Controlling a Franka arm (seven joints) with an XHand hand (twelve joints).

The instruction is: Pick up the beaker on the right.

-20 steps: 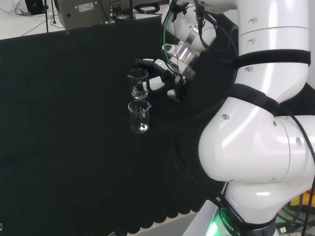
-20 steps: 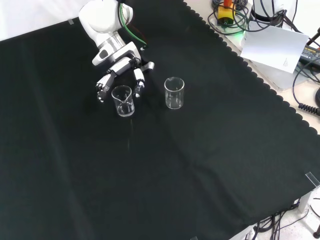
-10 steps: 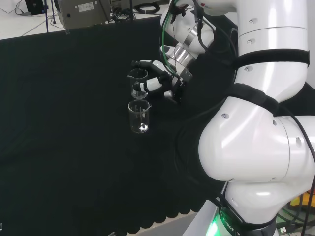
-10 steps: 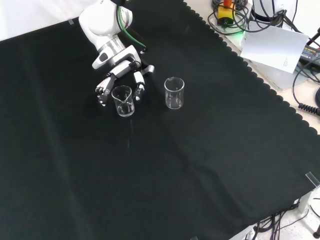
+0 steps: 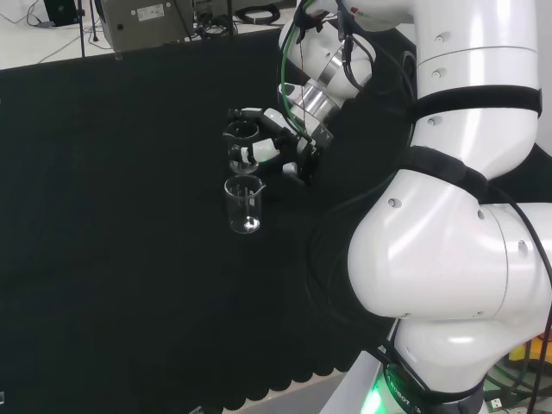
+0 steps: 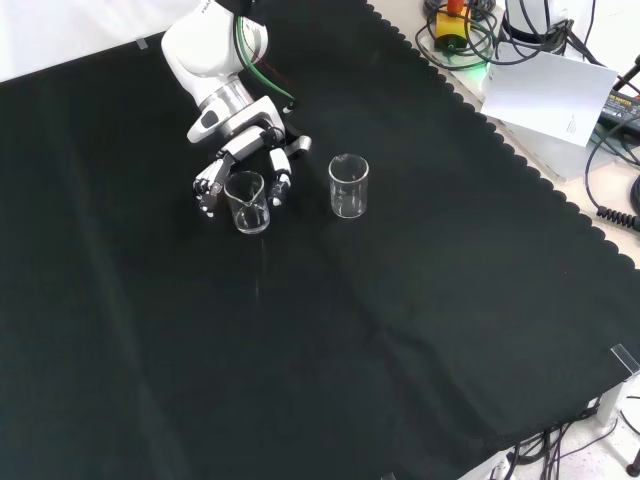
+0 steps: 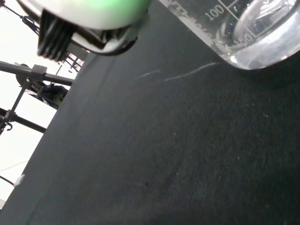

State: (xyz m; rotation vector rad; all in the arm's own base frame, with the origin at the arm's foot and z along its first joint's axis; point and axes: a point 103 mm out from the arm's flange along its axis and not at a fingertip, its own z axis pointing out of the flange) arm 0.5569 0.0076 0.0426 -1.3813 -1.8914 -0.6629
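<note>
Front view: the black and white hand brackets a small clear glass beaker standing upright on the black cloth, fingers curved at both sides; contact cannot be told. A second clear beaker stands apart, to its right.

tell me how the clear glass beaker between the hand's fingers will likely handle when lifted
The clear glass beaker looks empty, so probably light. Its smooth glass wall may slip against the black and white hand. It stands upright on black cloth; likely breakable if dropped.
</note>
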